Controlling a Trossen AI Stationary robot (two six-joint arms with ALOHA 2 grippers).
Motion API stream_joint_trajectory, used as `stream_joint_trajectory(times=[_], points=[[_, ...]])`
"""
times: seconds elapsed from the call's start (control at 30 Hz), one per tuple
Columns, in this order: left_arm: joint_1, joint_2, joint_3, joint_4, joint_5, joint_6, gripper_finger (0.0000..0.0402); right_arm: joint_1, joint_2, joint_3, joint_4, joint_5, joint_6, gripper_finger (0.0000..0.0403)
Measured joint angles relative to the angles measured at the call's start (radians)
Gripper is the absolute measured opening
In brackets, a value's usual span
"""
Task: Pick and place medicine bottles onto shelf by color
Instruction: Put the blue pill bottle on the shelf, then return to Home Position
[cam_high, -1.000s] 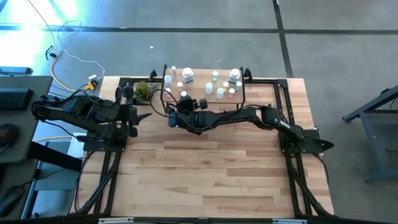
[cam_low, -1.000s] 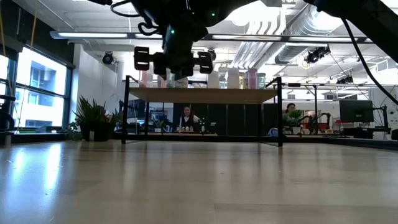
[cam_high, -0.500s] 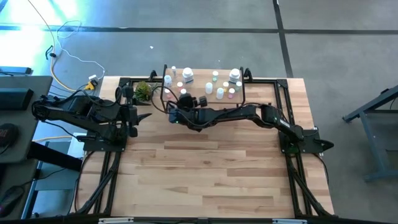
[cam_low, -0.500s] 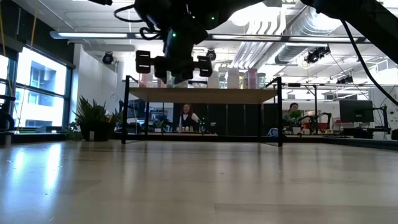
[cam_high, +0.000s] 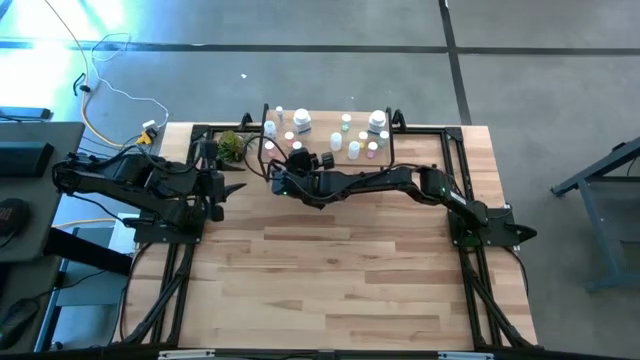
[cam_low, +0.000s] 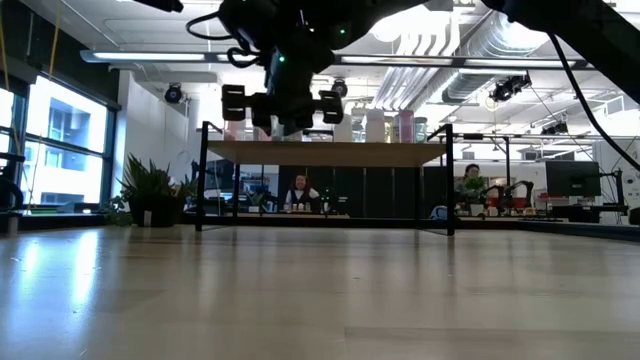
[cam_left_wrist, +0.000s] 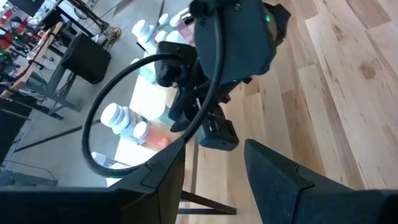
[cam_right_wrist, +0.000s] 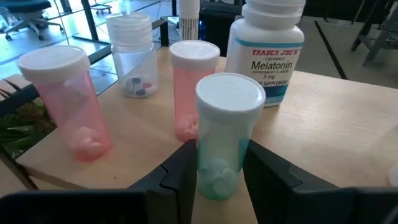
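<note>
Right gripper (cam_right_wrist: 213, 163), clamped around a green pill bottle (cam_right_wrist: 224, 134), has stayed at the shelf's pink-bottle end, so color sorting looks unfinished.

Bright window glare, backlit dark arms

A green bottle (cam_right_wrist: 225, 134) with a white cap is held upright between two dark fingers (cam_right_wrist: 177, 171), just above the shelf (cam_right_wrist: 323, 118). Two pink bottles (cam_right_wrist: 62, 99), a clear one (cam_right_wrist: 132, 62) and a white jar (cam_right_wrist: 268, 46) stand there.
</note>
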Motion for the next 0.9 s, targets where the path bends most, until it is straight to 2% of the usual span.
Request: stream_joint_trajectory(times=[0.23,0.33,0.57,0.9], points=[[0.000,0.009,0.000,0.000,0.002,0.002,0.0157,0.002,0.000,0.000,-0.001,-0.015,0.016,0.0123],[0.000,0.007,0.000,0.000,0.001,0.002,0.0157,0.001,0.000,0.000,-0.001,-0.055,0.019,0.0143],[0.000,0.008,0.000,0.000,0.001,0.001,0.0157,0.000,0.000,0.000,-0.001,-0.051,0.019,0.0191],[0.000,0.008,0.000,0.000,0.000,-0.001,0.0157,0.007,-0.014,0.001,-0.006,-0.047,0.019,0.0194]])
